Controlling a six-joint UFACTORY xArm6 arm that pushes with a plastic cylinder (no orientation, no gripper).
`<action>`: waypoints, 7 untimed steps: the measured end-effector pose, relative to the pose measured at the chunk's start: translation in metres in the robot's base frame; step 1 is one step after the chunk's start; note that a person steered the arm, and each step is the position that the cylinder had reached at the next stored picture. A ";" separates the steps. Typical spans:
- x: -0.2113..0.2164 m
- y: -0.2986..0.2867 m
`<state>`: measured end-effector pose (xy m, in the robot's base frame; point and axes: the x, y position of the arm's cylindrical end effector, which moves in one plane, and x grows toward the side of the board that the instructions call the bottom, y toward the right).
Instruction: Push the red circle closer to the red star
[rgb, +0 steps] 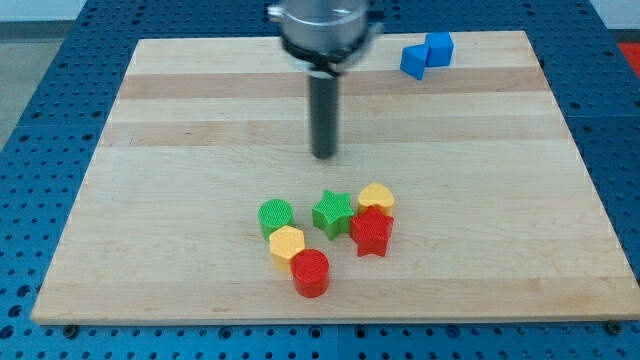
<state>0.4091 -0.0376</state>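
Note:
The red circle (311, 272) lies near the board's bottom edge, touching the yellow hexagon (286, 245) on its upper left. The red star (371, 232) lies to the circle's upper right, a small gap apart, touching the yellow heart (377, 198) above it. The green star (332, 212) sits left of the red star, and the green circle (275, 215) sits further left. My tip (324, 155) stands above the cluster toward the view's top, apart from every block, roughly over the green star.
Two blue blocks (426, 54) sit touching at the top right of the wooden board (150, 200). The board lies on a blue perforated table (30, 100).

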 end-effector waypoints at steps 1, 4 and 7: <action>-0.005 -0.089; 0.180 -0.124; 0.188 -0.015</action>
<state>0.5971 -0.0524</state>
